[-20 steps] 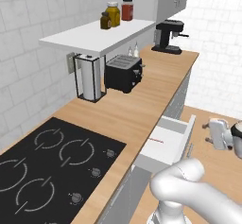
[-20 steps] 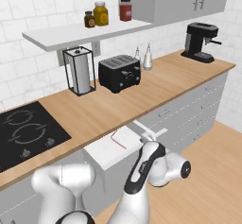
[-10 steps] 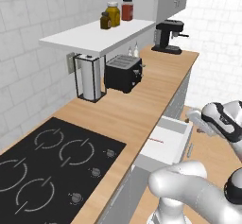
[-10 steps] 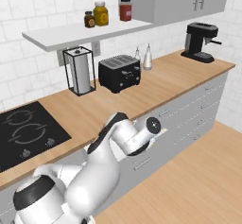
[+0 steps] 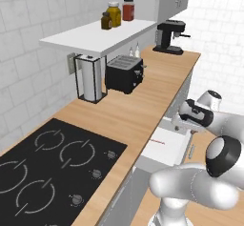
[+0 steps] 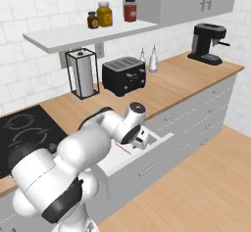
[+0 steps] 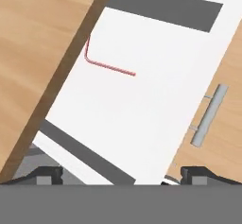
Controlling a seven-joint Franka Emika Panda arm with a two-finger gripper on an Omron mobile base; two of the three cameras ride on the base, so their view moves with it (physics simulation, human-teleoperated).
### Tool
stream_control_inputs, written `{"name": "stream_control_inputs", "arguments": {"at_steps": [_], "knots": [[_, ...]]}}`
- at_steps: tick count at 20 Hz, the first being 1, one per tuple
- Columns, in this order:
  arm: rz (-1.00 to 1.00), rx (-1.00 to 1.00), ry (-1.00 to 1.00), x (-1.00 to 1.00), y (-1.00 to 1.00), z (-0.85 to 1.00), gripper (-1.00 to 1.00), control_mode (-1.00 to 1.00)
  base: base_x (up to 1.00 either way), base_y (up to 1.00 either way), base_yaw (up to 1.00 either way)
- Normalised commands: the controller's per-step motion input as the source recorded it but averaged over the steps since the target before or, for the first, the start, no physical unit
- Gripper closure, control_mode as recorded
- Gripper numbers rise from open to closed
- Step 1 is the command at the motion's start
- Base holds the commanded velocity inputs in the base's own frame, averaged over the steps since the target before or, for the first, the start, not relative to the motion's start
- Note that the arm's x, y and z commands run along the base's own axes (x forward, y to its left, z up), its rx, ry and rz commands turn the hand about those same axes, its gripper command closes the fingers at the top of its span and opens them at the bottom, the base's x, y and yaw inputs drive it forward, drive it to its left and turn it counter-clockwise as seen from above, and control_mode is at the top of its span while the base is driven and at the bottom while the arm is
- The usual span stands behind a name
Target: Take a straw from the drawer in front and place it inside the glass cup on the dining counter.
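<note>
Gripper (image 7: pixel 121 173) over open drawer (image 7: pixel 142 119), jaws wide, empty.
Straw (image 7: pixel 106 64) lies flat inside, unobstructed; toaster (image 6: pixel 124 75), towel holder (image 6: pixel 82 73), coffee machine (image 6: pixel 208 42) on the wall counter (image 6: pixel 166 81).

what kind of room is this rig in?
A rendered home kitchen, by the look of it: a black cooktop set in a wooden counter, a toaster, a coffee machine, and an open drawer in the grey cabinets.

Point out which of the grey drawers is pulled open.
The drawer beneath the gripper, white inside with the straw on its floor; the others are shut flush.
</note>
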Motion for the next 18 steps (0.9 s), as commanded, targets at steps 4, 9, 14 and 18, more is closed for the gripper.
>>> {"name": "stream_control_inputs", "arguments": {"at_steps": [4, 9, 14, 18], "knots": [[0.27, -0.16, 0.02, 0.04, 0.13, -0.43, -1.00, -1.00, 0.00, 0.00, 0.00], [0.27, -0.17, 0.00, 0.11, 0.31, -0.34, -1.00, -1.00, 0.00, 0.00, 0.00], [0.23, -0.15, 0.02, 0.02, 0.24, -0.39, -1.00, -1.00, 0.00, 0.00, 0.00], [0.19, -0.11, 0.00, 0.00, 0.06, -0.41, -1.00, -1.00, 0.00, 0.00, 0.00]]}}
